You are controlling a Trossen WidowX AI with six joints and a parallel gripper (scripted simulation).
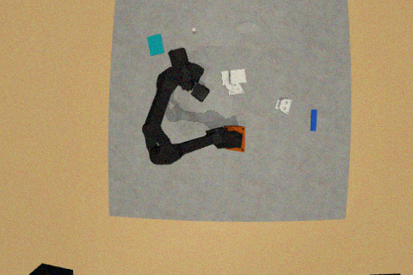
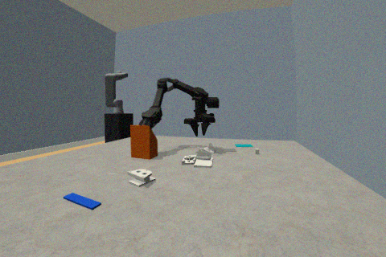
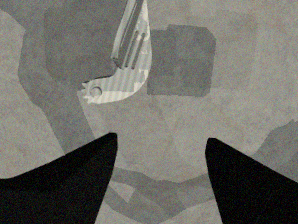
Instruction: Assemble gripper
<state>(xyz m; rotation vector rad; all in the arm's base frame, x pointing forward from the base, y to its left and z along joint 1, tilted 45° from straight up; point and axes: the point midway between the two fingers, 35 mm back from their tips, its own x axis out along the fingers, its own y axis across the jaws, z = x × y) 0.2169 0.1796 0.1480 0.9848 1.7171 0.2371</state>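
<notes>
My gripper [image 2: 200, 133] [image 3: 161, 143] is open and empty, raised above the table; in the overhead view the arm hides its tips. A white curved jaw [image 3: 129, 82] with gear teeth and a round hole lies ahead and left of the fingertips in the wrist view, cut off at the top. White parts lie close together right of the gripper overhead: a flat square piece [image 1: 238, 76] [image 2: 203, 164] and a piece with dark details [image 1: 235, 89] [image 2: 188, 160]; which is base or jaw is unclear. A white part with two round holes [image 1: 284, 105] [image 2: 141, 174] stands apart; its identity is uncertain.
An orange box [image 1: 243, 139] [image 2: 141, 141] stands by the arm's base. A blue block [image 1: 313, 120] [image 2: 82, 201] lies beyond the two-holed part. A teal sheet [image 1: 156, 45] [image 2: 244, 145] and a small pale cylinder [image 1: 194, 30] [image 2: 256, 151] are on the gripper's other side.
</notes>
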